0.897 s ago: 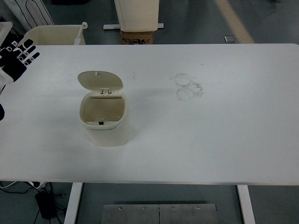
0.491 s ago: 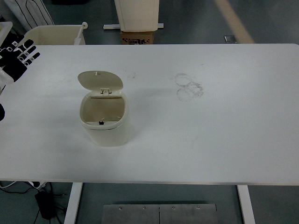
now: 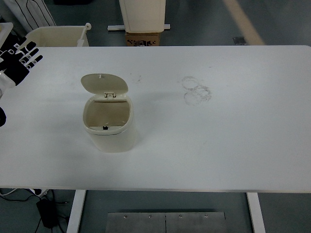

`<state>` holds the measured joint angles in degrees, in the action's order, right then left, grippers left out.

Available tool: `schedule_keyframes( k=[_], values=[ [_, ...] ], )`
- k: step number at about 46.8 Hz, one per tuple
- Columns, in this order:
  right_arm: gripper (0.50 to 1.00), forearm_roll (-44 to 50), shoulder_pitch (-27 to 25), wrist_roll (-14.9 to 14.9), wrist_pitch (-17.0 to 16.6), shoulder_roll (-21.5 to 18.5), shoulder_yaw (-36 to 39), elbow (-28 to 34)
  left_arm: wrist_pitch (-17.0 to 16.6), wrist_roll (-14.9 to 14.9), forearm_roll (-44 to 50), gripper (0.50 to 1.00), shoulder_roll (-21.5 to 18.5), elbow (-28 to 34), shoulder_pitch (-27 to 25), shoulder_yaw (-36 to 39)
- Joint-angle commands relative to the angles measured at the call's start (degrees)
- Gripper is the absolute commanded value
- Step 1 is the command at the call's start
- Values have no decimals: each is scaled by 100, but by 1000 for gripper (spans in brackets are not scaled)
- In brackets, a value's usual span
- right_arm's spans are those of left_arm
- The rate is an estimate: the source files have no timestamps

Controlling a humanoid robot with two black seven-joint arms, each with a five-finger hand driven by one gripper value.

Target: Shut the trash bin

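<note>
Cream trash bin (image 3: 109,124) standing upright on the white table (image 3: 233,131), left of centre and toward the near half. Lid (image 3: 104,83) raised, hinged at the far rim and tilted back, inner face showing. Opening uncovered; interior in view, with a small dark latch (image 3: 105,128) at the near rim. Left hand (image 3: 19,60) at the far left edge, black with white patches, fingers (image 3: 30,47) extended and spread apart, gripping nothing, well apart from the bin. Faint ring-shaped marks (image 3: 196,89) on the tabletop right of the bin, toward the far side. Beyond the far edge: a cream tub (image 3: 53,36) at far left, a tall cream cabinet (image 3: 143,14) near centre with a brown cardboard box (image 3: 143,39) at its foot, grey floor (image 3: 204,22) with a pale stripe at far right. Below the near edge: white table legs (image 3: 76,211), a black cable and adapter (image 3: 46,211) at left, a metal plate (image 3: 165,222) at centre.
</note>
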<state>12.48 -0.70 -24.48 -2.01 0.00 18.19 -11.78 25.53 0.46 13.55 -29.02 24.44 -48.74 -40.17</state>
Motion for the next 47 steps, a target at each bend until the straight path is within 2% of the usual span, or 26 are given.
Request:
schedule_keyframes(
  k=[1, 18, 29, 38, 41, 47],
  values=[
    [991, 0, 0, 5, -1, 0, 0, 0, -5, 7, -28, 1000, 28, 0, 84, 0],
    [991, 0, 0, 13, -1, 0, -9, 0, -31, 104, -10, 1000, 81, 0, 163, 0],
    [991, 0, 0, 13, -1, 0, 0, 0, -303, 104, -28, 1000, 72, 0, 172, 9],
    [991, 0, 0, 13, -1, 0, 0, 0, -576, 7, -45, 1000, 2, 44, -188, 61],
    [991, 0, 0, 13, -1, 0, 0, 0, -602, -115, -46, 1000, -24, 44, -416, 70],
    [991, 0, 0, 13, -1, 0, 0, 0, -804, -722, -46, 1000, -129, 70, -917, 202]
  ],
)
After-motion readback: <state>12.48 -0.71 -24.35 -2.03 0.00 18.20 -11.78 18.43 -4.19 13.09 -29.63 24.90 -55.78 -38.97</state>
